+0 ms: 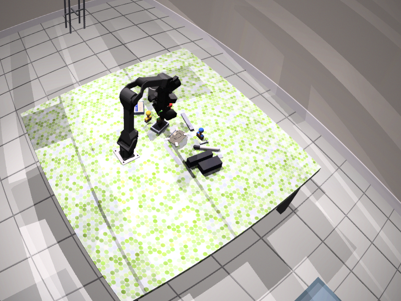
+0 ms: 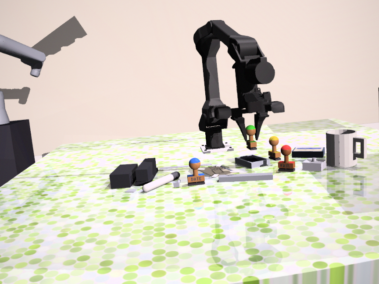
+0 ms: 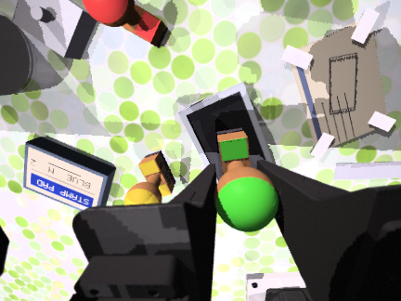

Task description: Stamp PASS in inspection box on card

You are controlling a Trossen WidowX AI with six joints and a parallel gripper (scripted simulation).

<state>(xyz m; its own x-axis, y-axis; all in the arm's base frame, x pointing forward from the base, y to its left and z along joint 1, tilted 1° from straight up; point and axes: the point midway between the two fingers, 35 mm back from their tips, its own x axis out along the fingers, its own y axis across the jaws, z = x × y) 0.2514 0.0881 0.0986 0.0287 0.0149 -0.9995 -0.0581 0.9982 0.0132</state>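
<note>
My gripper [image 2: 251, 140] [image 3: 236, 168] is shut on the green-topped stamp [image 2: 250, 129] [image 3: 247, 204], gripping it below its knob. The stamp hangs upright above the open black ink pad [image 1: 159, 127] [image 2: 242, 162] [image 3: 204, 119], with a gap below its base. No lettering shows on this stamp. In the wrist view its base overlaps the pad's lower part. The card [image 1: 177, 138] [image 2: 215, 171] [image 3: 373, 77] lies beside the pad, held at its corners by white pieces. Its outlined box [image 3: 329, 86] shows no print inside.
Yellow [image 2: 273, 141] [image 3: 143, 195], red [image 2: 285, 151] [image 3: 106, 0] and blue [image 1: 200, 130] [image 2: 194, 164] stamps stand around. A labelled stamp pad case [image 2: 308, 152] [image 3: 70, 176], mug [image 2: 341, 148], grey bar [image 2: 245, 177], marker [image 2: 160, 182] and two black blocks [image 2: 123, 175] [image 2: 146, 170] also lie near.
</note>
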